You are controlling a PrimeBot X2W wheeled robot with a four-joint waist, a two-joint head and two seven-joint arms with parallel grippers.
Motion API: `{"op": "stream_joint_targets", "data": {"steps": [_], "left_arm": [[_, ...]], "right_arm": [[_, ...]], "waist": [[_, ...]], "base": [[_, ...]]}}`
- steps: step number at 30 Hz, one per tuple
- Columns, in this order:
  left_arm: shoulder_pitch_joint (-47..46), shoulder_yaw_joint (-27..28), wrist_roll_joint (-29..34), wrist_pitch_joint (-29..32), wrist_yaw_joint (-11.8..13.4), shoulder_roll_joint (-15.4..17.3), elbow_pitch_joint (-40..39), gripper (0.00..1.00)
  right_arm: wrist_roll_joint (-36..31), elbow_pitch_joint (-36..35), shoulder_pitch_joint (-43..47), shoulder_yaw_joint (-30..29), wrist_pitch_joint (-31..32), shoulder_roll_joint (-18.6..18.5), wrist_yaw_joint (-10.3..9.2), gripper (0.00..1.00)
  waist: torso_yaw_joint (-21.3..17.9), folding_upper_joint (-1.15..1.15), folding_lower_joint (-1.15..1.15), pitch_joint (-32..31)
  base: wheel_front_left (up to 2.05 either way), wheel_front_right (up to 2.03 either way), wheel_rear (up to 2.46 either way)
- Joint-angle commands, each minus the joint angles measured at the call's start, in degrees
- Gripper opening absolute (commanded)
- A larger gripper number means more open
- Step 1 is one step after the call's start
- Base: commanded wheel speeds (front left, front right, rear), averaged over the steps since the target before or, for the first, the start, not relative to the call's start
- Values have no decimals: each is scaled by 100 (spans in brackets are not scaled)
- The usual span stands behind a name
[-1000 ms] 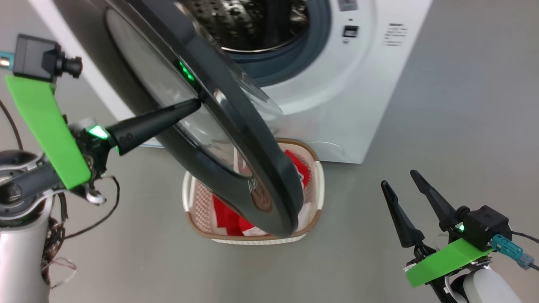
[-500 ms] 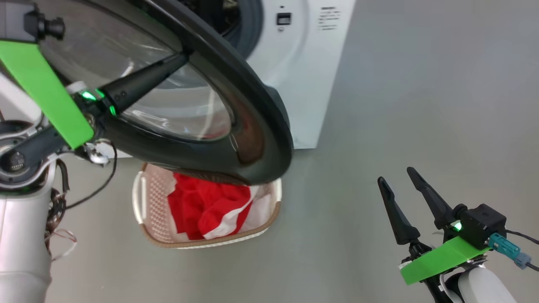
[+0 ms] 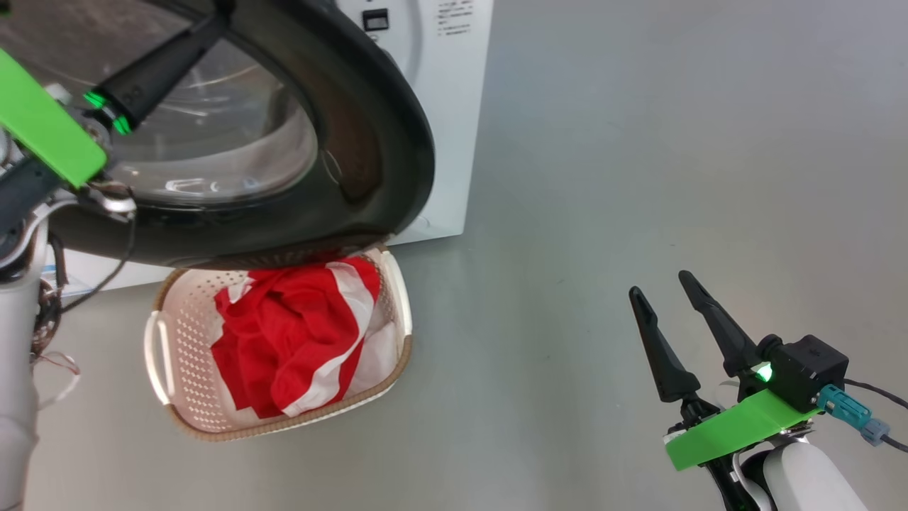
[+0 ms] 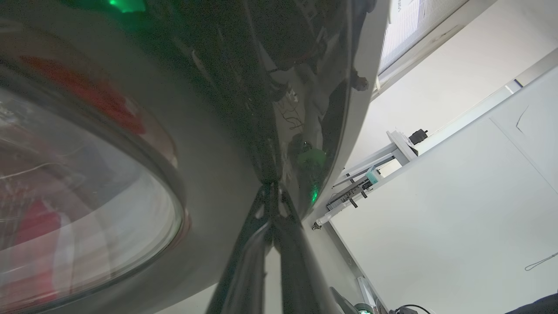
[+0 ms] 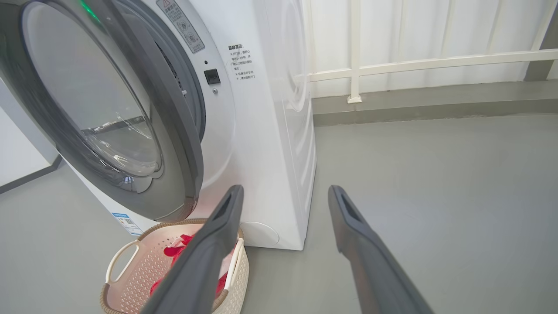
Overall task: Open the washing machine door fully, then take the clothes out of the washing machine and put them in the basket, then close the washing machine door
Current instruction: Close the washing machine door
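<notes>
The washing machine door (image 3: 369,142), black-rimmed with a bulging glass window, stands partly swung toward the white washing machine (image 3: 440,106). My left gripper (image 3: 218,20) is shut, and its joined fingertips (image 4: 270,189) press against the door's glossy outer rim (image 4: 226,131). Below the door, the cream basket (image 3: 177,333) sits on the floor with the red and white clothes (image 3: 284,333) inside. My right gripper (image 3: 660,284) hangs open and empty at the lower right, well away from the basket. The right wrist view shows the door (image 5: 174,131) ajar, the basket (image 5: 130,279) and the right gripper (image 5: 285,192).
Bare grey floor (image 3: 638,142) stretches to the right of the machine. A white railing (image 5: 392,65) and wall stand behind it. The basket sits directly under the door's lower edge, close to the machine's front.
The door has swung toward the machine with my shut left gripper against it. The head camera has turned, so the basket shows more fully. The right gripper has moved farther from the basket.
</notes>
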Motion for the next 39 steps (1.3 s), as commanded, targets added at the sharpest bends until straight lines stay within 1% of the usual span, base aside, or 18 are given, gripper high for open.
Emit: {"op": "stream_joint_targets", "data": {"steps": [1, 6, 11, 16, 22, 23, 24, 27, 28, 30, 31, 34, 39], "left_arm": [[-294, 149, 52, -134, -59, 331, -44, 0], [-380, -40, 43, -438, -59, 489, 138, 0], [-289, -261, -54, -673, -59, 626, 82, 0], [12, -517, -83, -957, -59, 813, -156, 0], [587, -740, -134, -1484, -59, 1036, -390, 0], [705, -752, -167, -1590, -59, 1060, -421, 4], [824, -759, -184, -1708, -59, 1092, -454, 18], [1218, -808, -210, -2061, -59, 1182, -568, 44], [1360, -847, -185, -2184, -59, 1218, -601, 64], [1641, -958, -76, -2444, -59, 1316, -669, 90], [1785, -1021, -42, -2569, -59, 1352, -698, 100], [2208, -1225, 90, -2975, -59, 1490, -766, 100], [2792, -1471, 183, -3745, -59, 1613, -761, 100]], "right_arm": [[-46, -155, -89, 81, -68, 19, 9, 100], [-44, -149, -91, 55, -68, 36, 9, 100], [-59, -150, -57, 15, -68, 36, 9, 100], [-74, -157, -26, -5, -68, 6, 9, 100], [-82, -149, 37, -11, -68, -34, 9, 100], [-81, -146, 50, -16, -68, -42, 9, 100], [-80, -147, 62, -20, -68, -49, 9, 100], [-84, -148, 97, -14, -68, -71, 9, 100], [-85, -144, 116, -14, -68, -77, 9, 100], [-87, -143, 147, -14, -68, -86, 9, 100], [-87, -140, 165, -13, -68, -89, 9, 100], [-85, -147, 208, -18, -68, -101, 9, 100], [-84, -136, 261, -13, -68, -106, 9, 100]], "waist": [[-121, 0, 0, 56], [-161, 0, 0, 46], [-79, 0, 0, -18], [78, 0, 0, -103], [241, 0, 0, -221], [267, 0, 0, -245], [289, 0, 0, -260], [346, 0, 0, -314], [365, 0, 0, -343], [389, 0, 0, -378], [397, 0, 0, -400], [422, 0, 0, -435], [453, 0, 0, -466]], "base": [[0, 0, 0], [0, 0, 0], [0, 0, 0], [0, 0, 0], [0, 0, 0], [0, 0, 0], [0, 0, 0], [0, 0, 0], [0, 0, 0], [0, 0, 0], [0, 0, 0], [0, 0, 0], [0, 0, 0]]}}
